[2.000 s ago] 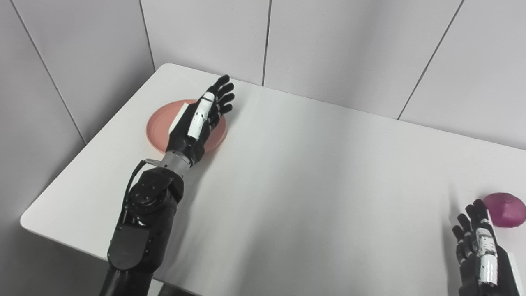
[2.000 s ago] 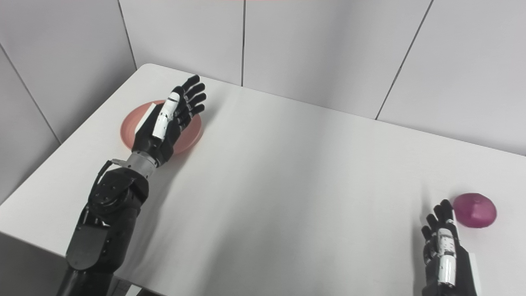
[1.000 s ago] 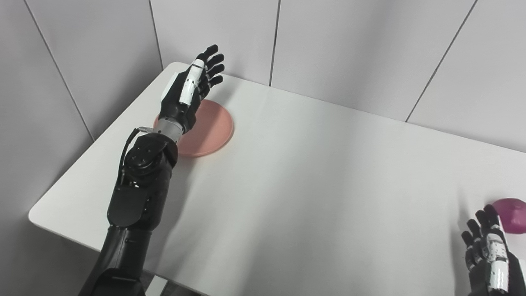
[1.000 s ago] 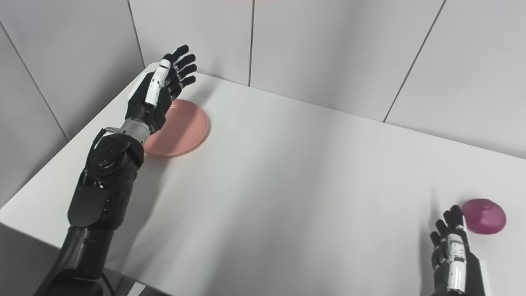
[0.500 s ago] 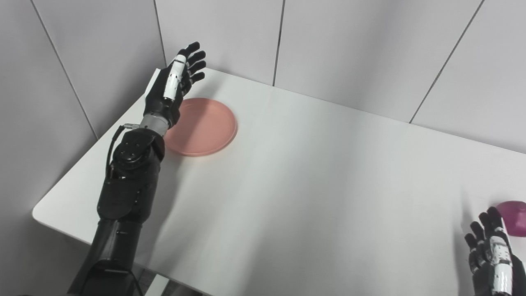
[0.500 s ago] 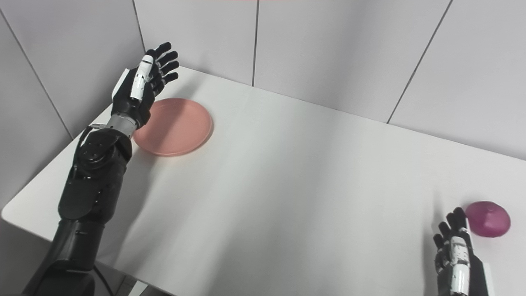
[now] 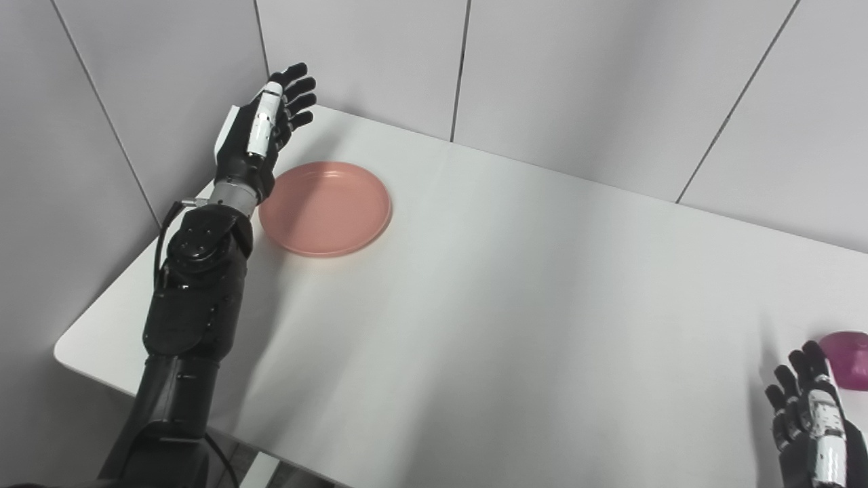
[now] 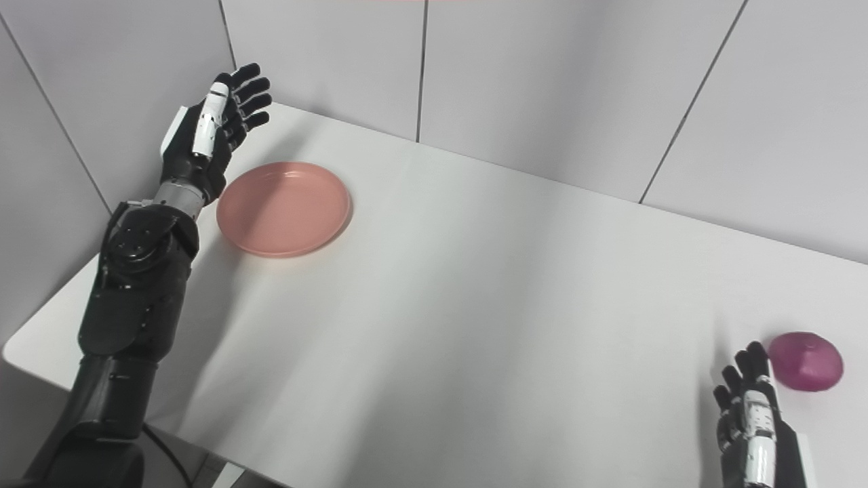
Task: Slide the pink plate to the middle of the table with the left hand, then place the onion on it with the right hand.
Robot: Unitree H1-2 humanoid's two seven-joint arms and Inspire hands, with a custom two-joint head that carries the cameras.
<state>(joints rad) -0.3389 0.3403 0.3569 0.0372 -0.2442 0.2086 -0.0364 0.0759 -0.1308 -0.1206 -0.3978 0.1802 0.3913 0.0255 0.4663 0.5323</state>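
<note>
The left hand (image 8: 203,139) is raised with fingers (image 8: 249,91) spread, holding nothing, at the plate's ten o'clock. One pink plate (image 8: 283,208) lies flat at the bench's (image 8: 475,291) far left, empty. The right hand (image 8: 753,420) hangs low at the near right, fingers apart and empty. One purple onion (image 8: 805,370) sits on the bench just at its two o'clock.

I look for words, numbers, labels or signs, and I find none that I can read on anything here
</note>
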